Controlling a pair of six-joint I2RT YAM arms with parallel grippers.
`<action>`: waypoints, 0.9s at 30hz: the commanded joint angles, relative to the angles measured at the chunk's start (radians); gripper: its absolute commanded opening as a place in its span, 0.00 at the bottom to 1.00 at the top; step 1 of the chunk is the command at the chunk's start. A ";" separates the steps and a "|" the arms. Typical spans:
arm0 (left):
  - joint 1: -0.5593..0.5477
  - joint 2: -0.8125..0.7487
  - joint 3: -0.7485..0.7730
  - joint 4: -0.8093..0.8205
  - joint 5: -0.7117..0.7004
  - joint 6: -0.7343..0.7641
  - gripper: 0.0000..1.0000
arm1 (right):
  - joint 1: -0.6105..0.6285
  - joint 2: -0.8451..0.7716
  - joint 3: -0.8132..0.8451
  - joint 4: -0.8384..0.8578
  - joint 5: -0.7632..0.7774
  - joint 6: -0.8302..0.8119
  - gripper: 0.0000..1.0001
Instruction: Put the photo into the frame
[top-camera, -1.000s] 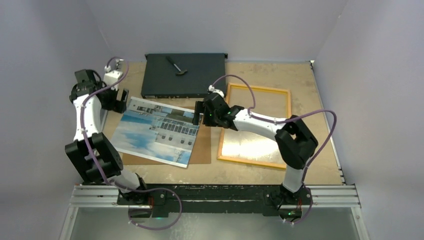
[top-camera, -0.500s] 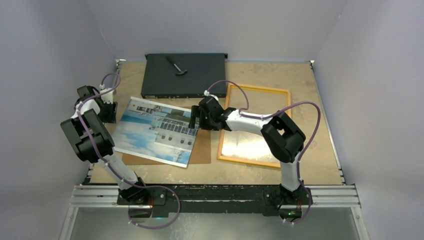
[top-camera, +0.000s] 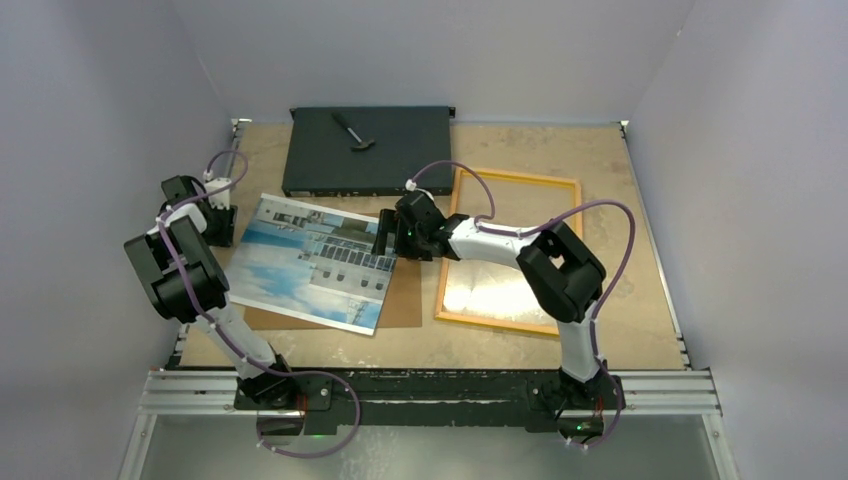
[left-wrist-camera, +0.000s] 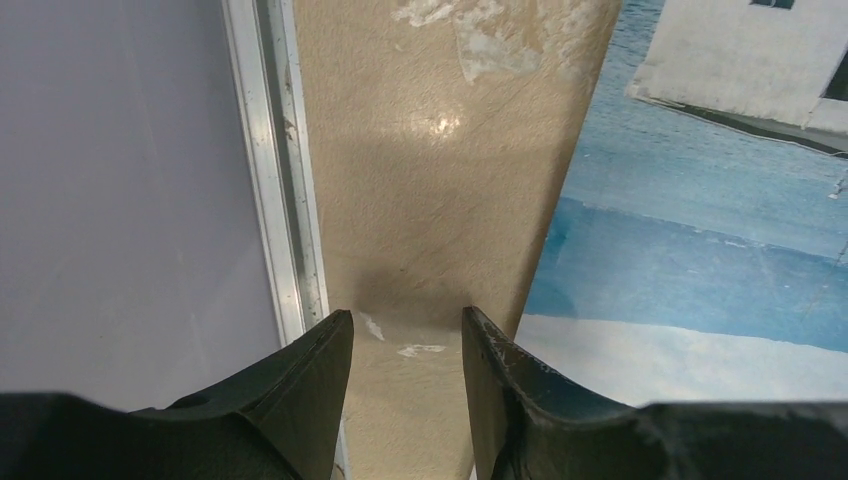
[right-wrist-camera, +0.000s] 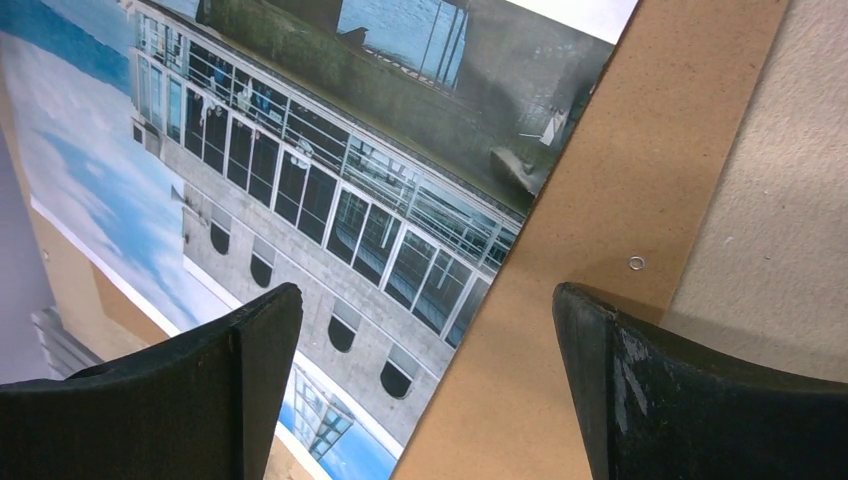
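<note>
The photo (top-camera: 310, 262), a pale building against blue sky, lies face up on the table's left half, over a brown backing board (top-camera: 405, 295). The frame (top-camera: 497, 325), yellow-orange with a clear pane, lies flat to the right. My left gripper (top-camera: 222, 224) is open and empty, low over bare table just left of the photo's left edge (left-wrist-camera: 700, 230); the left wrist view shows the gripper (left-wrist-camera: 408, 330). My right gripper (top-camera: 385, 232) is open wide and empty, straddling the photo's right edge (right-wrist-camera: 300, 180) and the backing board (right-wrist-camera: 620, 150); it appears in the right wrist view (right-wrist-camera: 428, 300).
A flat black box (top-camera: 400, 155) lies at the back with a small hammer-like tool (top-camera: 352, 131) on top. A metal rail (left-wrist-camera: 285, 170) and the enclosure wall run close along the left of my left gripper. The right arm's forearm crosses the frame's left side.
The left arm has folded and brought its gripper down beside the photo's left edge. The right gripper has shifted slightly left over the photo's right edge. The photo has not moved.
</note>
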 joint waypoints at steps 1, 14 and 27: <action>-0.025 0.006 -0.063 -0.064 0.063 0.008 0.43 | 0.005 0.033 -0.002 0.004 -0.040 0.040 0.97; -0.048 -0.002 -0.185 -0.141 0.098 0.079 0.41 | 0.005 0.010 -0.072 0.004 -0.007 0.171 0.97; -0.105 -0.003 -0.273 -0.149 0.085 0.123 0.35 | -0.031 -0.039 -0.247 0.231 -0.151 0.321 0.97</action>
